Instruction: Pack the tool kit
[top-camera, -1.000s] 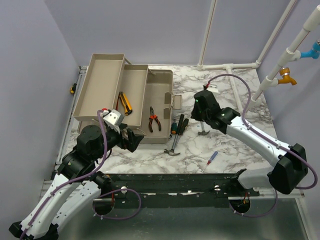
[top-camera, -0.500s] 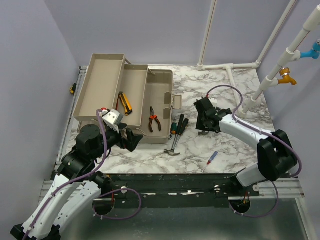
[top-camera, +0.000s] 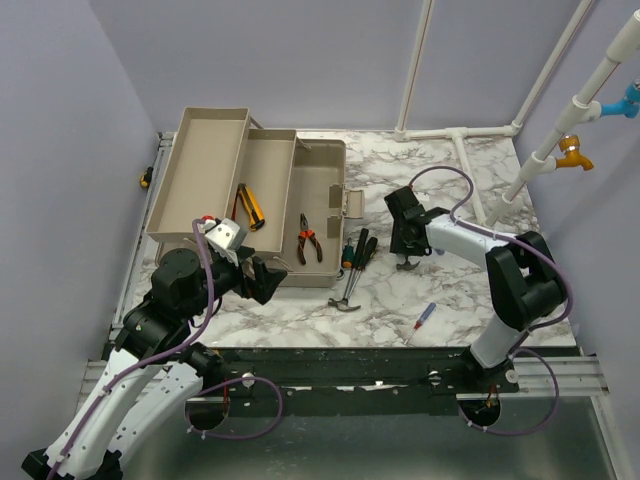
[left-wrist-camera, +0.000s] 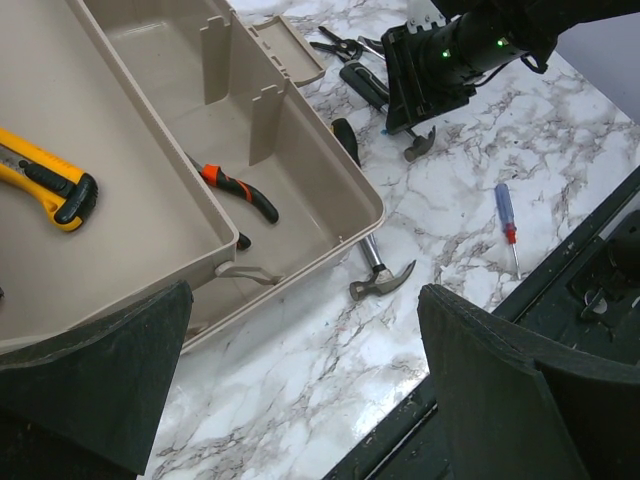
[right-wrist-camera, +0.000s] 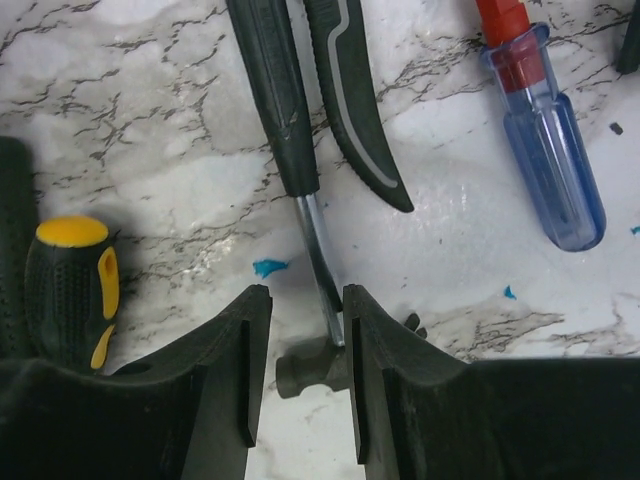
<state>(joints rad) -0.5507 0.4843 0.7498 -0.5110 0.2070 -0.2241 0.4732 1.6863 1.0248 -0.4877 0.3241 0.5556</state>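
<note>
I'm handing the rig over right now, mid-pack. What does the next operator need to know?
Left gripper: open and empty, hovering at the toolbox's near corner.
Right gripper: jaws apart, straddling the small hammer's shaft near its head, on the table right of the box; no grip on it.
Done: the toolbox is open with its trays folded out. The yellow utility knife is in a tray and the orange-handled pliers are in the base.
Left: the small hammer, the second hammer by the box's front, the dark-handled tools beside it, and the blue screwdriver near the front edge. Then close the box.
</note>
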